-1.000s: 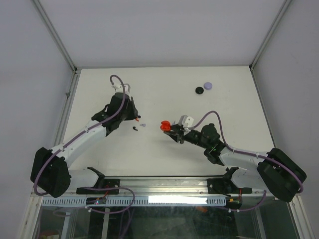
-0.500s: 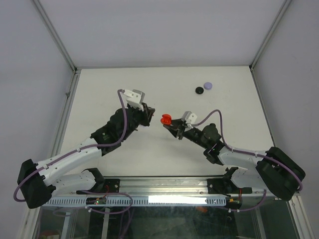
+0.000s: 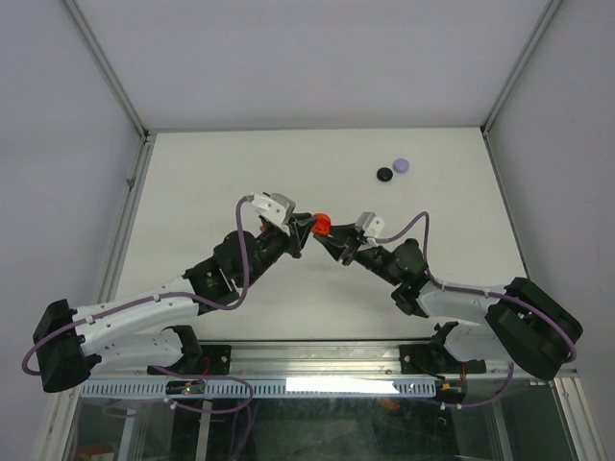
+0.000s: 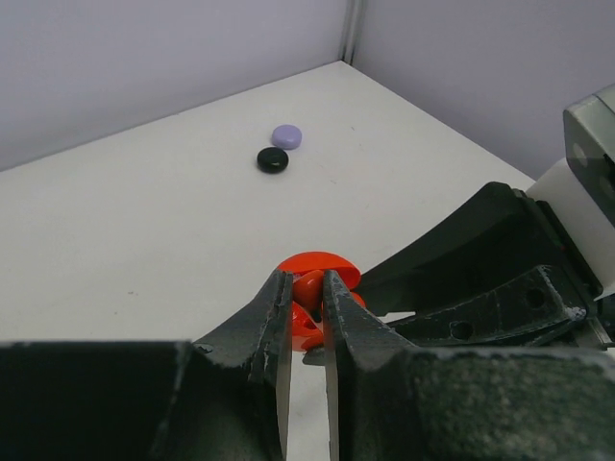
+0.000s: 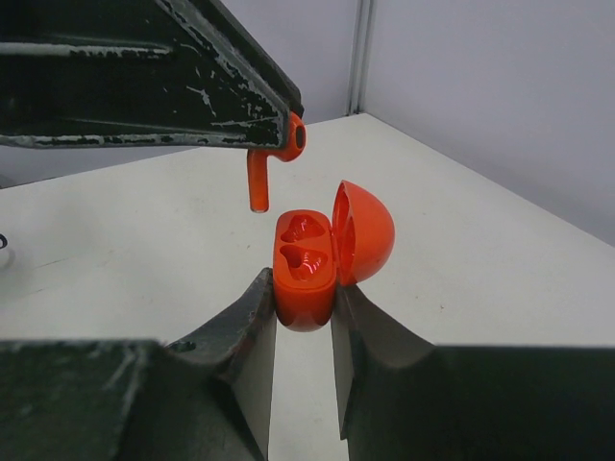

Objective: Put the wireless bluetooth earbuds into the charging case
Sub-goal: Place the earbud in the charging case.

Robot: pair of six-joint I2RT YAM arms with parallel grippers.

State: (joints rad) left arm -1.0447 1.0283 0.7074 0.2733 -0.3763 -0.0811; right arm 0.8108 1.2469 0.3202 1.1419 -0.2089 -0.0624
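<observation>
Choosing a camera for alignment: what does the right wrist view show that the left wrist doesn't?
Right wrist only: the two wells inside the open red case, and the red earbud with its stem pointing down above them. Left wrist only: a black disc and a purple disc on the table. Both: the left gripper pinching the earbud, the right gripper holding the case.

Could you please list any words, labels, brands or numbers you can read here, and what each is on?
None can be read. The red charging case, the red earbud, the black disc and the purple disc show plain surfaces with no print. Nothing else in view bears legible marks.
</observation>
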